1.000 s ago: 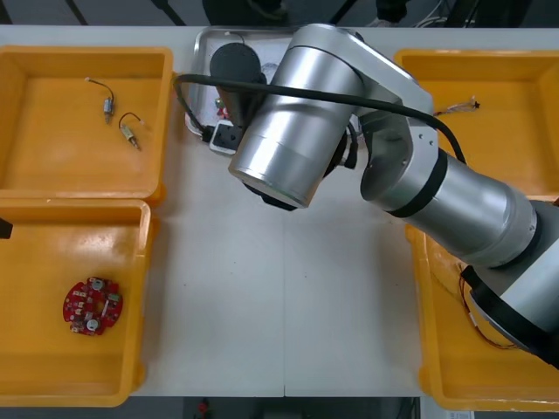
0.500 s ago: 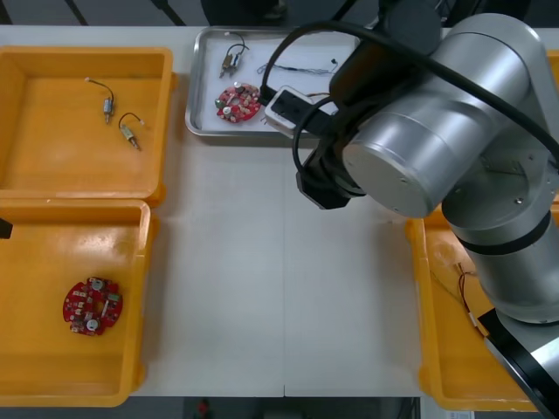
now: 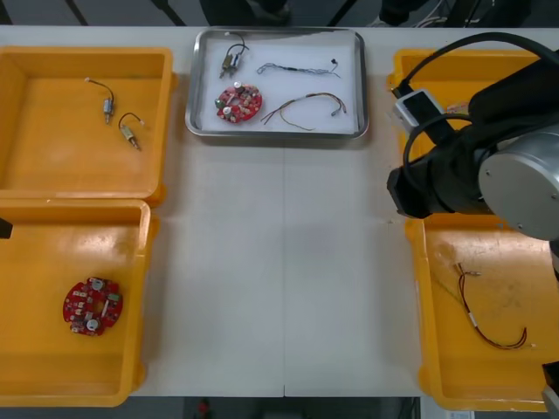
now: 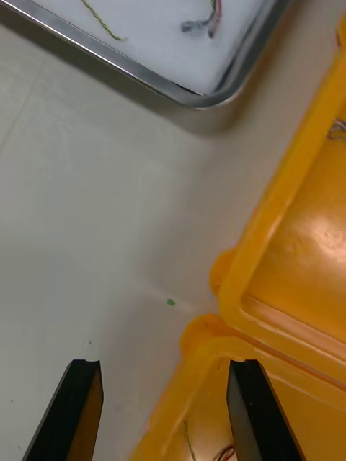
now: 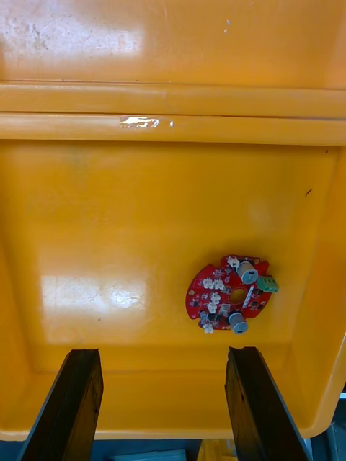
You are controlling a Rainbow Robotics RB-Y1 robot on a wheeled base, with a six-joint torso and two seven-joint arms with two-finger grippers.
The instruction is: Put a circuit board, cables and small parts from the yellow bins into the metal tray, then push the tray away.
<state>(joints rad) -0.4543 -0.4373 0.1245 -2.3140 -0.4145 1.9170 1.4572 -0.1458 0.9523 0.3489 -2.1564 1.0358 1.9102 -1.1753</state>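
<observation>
The metal tray (image 3: 275, 133), white inside, lies at the table's far middle. It holds a round red circuit board (image 3: 238, 102), a small metal part (image 3: 232, 58), a blue and white cable (image 3: 297, 67) and a red and yellow cable (image 3: 307, 106). My right arm (image 3: 489, 179) hangs over the right bins. The right gripper (image 4: 166, 410) is open and holds nothing; it is over the table beside the near right bin's rim (image 4: 209, 338), with the tray's corner (image 4: 189, 94) farther off. My left gripper (image 5: 162, 410) is open above the near left bin, short of a red circuit board (image 5: 231, 294).
The far left yellow bin (image 3: 52, 170) holds two small metal parts (image 3: 108, 105) with wires. The near left bin (image 3: 131, 367) holds the other circuit board (image 3: 93, 305). A red and yellow cable (image 3: 479, 316) lies in the near right bin (image 3: 437, 367). Bare table lies between the bins.
My right arm has swung away from above the tray to the right, over the right bins. The tray and its contents have come into full view. The left arm has not moved.
</observation>
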